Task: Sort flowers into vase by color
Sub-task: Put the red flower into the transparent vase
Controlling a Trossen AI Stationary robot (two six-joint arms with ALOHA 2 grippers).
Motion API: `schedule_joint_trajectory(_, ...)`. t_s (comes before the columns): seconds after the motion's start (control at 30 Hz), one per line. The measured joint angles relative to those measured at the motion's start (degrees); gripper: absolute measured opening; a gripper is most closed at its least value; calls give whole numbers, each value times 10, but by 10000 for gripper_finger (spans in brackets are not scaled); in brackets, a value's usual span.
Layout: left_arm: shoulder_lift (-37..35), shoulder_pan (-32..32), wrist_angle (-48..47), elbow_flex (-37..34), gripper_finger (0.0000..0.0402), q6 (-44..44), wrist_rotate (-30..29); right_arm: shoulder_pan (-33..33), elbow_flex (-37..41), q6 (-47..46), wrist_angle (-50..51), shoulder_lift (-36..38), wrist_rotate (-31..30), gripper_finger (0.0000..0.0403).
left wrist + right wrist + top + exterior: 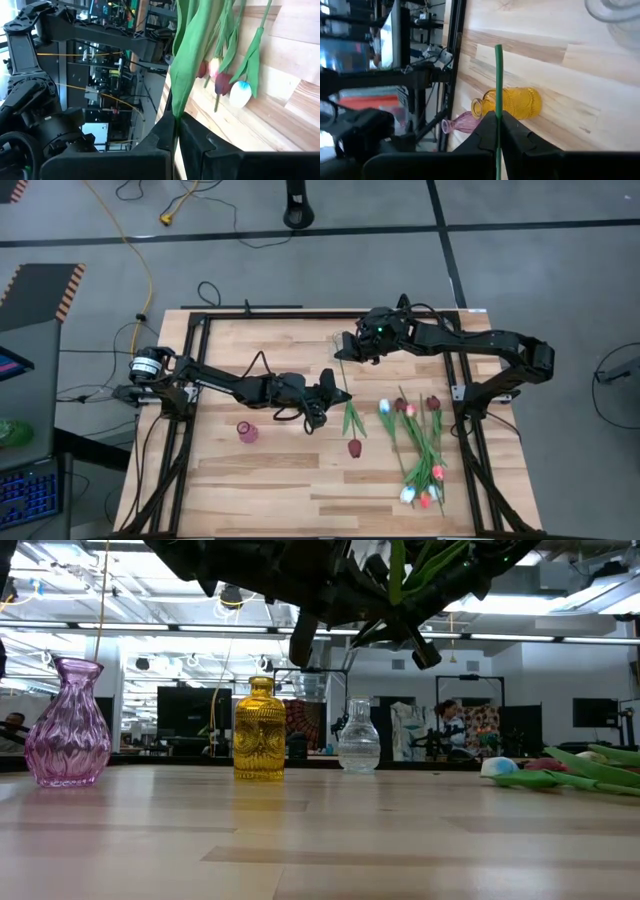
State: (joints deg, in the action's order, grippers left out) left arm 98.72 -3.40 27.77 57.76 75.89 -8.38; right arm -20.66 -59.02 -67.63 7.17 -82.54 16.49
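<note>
A dark red flower (354,447) with a long green stem hangs above the table's middle, head toward the near edge. Both grippers are shut on its stem. My left gripper (337,392) reaches in from the left at mid-stem. My right gripper (343,350) reaches in from the right near the stem's far end. In the low view its leaves (400,570) show high above the tabletop. More flowers (415,445) with white, pink and dark red heads lie flat in a pile at the right. A purple vase (65,720), a yellow vase (259,730) and a clear vase (358,737) stand upright. My left gripper pinches the stem between its two fingers where the long leaf starts (174,114). The fingers come about level from the table's left and lie across the stem. The leaf rises past the fingertips. My right gripper pinches the bare stem near its cut end (498,111) between its two fingers. It comes from the table's right, slanting down, across the stem. A short length of stem (498,55) sticks out beyond the fingers.
The purple vase (247,431) stands left of centre, just beside the left arm. Dark frame rails (465,380) run along the table's left, right and far sides. Bare wood lies along the near edge.
</note>
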Motion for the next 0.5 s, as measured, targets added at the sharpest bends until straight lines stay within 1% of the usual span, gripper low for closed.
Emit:
schedule_joint_trajectory(0.1,0,0,-1,0,1,-4,0,1,0,41,-2,0,0,59)
schedule_joint_trajectory(0.23,0,0,-2,0,0,-12,0,0,0,92,-17,0,0,92)
schedule_joint_trajectory(0.43,0,0,-1,0,0,-81,6,-11,0,172,-58,1,2,146)
schedule_joint_trajectory(0.5,-1,0,-1,0,0,-111,6,-23,0,193,-72,5,14,158)
